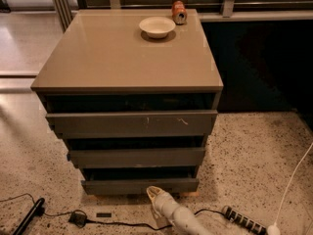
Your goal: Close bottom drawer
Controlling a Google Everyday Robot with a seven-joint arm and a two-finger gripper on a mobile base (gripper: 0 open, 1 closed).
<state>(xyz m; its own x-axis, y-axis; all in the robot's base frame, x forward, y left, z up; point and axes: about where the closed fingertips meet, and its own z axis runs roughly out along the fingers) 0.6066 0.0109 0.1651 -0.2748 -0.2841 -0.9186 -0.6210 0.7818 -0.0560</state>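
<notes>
The tan-topped cabinet [127, 58] has three grey-brown drawer fronts stepping inward toward the floor. The bottom drawer [139, 185] is the lowest and narrowest, with a plain flat front and a dark gap above it. My gripper [155, 195], pale and on a white arm that enters from the bottom edge, sits low over the floor. Its tip is at the lower edge of the bottom drawer front, a little right of centre. Whether it touches the front I cannot tell.
A white bowl [157, 27] and an orange can [179, 12] stand at the back of the cabinet top. Black cables with a plug [78, 218] lie on the speckled floor at the left. A ribbed black cable [243, 220] and a white cord [293, 180] lie at the right.
</notes>
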